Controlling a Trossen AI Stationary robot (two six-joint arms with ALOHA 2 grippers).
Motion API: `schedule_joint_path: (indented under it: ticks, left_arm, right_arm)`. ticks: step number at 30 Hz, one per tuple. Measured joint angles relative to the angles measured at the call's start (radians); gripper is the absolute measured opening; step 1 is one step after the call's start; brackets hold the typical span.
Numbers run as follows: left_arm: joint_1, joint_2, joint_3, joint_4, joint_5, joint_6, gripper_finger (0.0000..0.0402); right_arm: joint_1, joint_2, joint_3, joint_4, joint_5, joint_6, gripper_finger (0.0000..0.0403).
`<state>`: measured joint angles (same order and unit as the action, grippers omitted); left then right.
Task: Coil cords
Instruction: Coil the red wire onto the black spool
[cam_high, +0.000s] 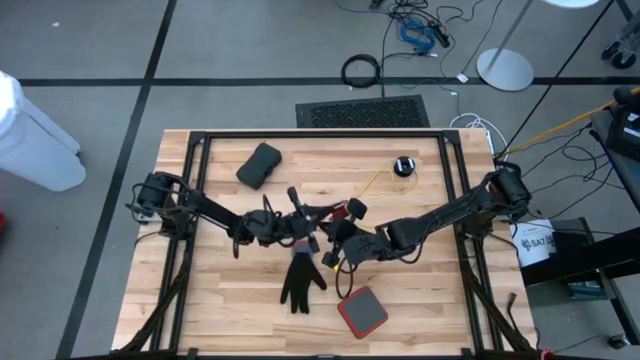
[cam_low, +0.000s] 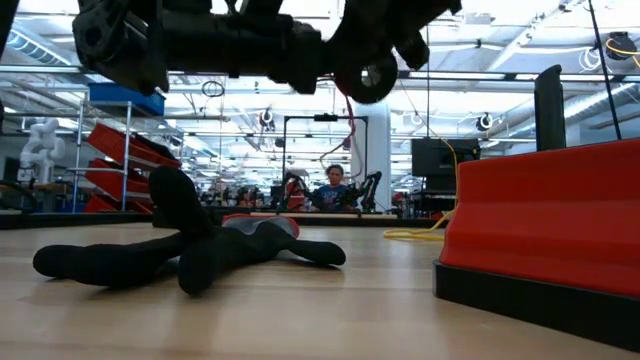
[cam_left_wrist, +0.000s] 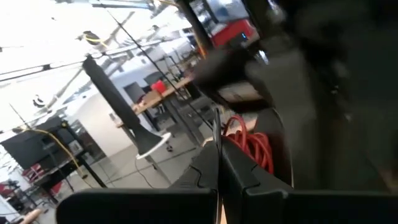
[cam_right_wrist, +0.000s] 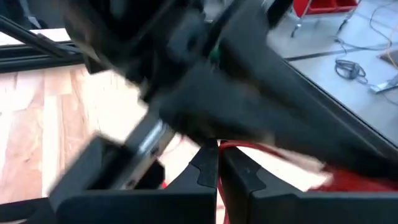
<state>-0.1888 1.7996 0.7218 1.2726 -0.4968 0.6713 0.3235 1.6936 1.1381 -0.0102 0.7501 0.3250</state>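
Note:
Both arms meet above the middle of the table. My left gripper and my right gripper are shut and close together, above a black glove that lies flat on the wood. A thin red cord leaves my right fingertips. Red loops of cord show just beyond my left fingers, under the right arm. A yellow cord lies on the table and runs from a black round puck toward the grippers. My left gripper pinches a thin strand between its two fingertips. The strand rises straight from the seam between them, clear of the table. My right gripper pinches the red cord between its two fingertips. The cord runs off sideways from the tips, clear of the table.
A black pouch lies at the far left of the table. A red and grey square box stands near the front edge and fills the right of the low view. A person sits far off in the room.

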Motion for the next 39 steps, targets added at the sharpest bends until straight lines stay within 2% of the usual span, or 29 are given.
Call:
schedule_joint_path:
  ticks: [3, 12, 18, 26, 39]
  left_arm:
    - [-0.003, 0.0, -0.008, -0.016, -0.003, 0.001, 0.0]
    - [-0.014, 0.0, -0.01, -0.058, -0.02, 0.027, 0.0]
    - [-0.018, 0.0, -0.01, -0.066, -0.026, 0.026, 0.0]
    - [-0.034, 0.0, -0.01, -0.081, -0.02, 0.026, 0.0]
    - [-0.045, 0.0, -0.01, -0.069, -0.003, 0.016, 0.0]
  right_arm:
    - [-0.001, 0.0, 0.048, -0.105, -0.01, 0.035, 0.0]
    - [0.025, -0.005, 0.212, -0.584, -0.034, 0.192, 0.0]
    - [0.039, -0.032, 0.261, -0.838, -0.065, 0.267, 0.0]
    - [0.038, -0.066, 0.264, -1.016, -0.128, 0.3, 0.0]
    - [0.026, -0.069, 0.264, -1.149, -0.089, 0.294, 0.0]
